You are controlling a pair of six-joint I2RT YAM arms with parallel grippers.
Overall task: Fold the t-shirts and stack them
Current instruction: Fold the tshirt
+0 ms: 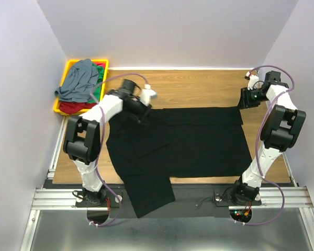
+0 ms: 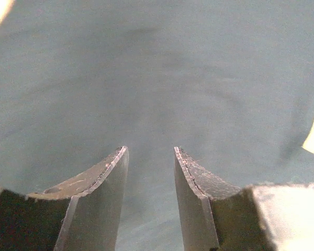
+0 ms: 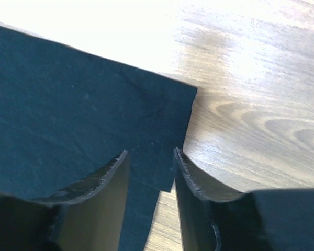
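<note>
1. Step in hand, as I judge it: moving the black t-shirt (image 1: 199,141), which lies on the tabletop (image 1: 199,86) with its far side folded over, before the next fold. Both grippers sit at its far edge, and a fold is already made along it.
2. The left gripper (image 1: 140,111) has its jaws roughly half parted and grips nothing. In its wrist view cloth fills everything below and ahead of the fingertips, with no hem in sight.
3. The right gripper (image 1: 245,99) is also about half parted, with nothing clamped. The shirt's far right corner lies directly under and just ahead of its fingertips, and bare wood lies ahead and to its right.
4. Next move, by my reading: each gripper must drop, catch the far edge, pinch shut and draw it away from the arm bases, toward the back wall. The right one is well placed. The left one first needs to find an edge.
5. Edges and room:
   - Open tabletop lies beyond both grippers.
   - Behind them the shirt spans the tabletop, and a flap spills over the near edge behind the left gripper.
   - The yellow tray (image 1: 60,107) sits near, to the left of and beyond the left gripper. It holds a grey-blue t-shirt (image 1: 78,81) on a red t-shirt (image 1: 73,107).
   - A wall stands close to the right gripper's outer side.
</note>
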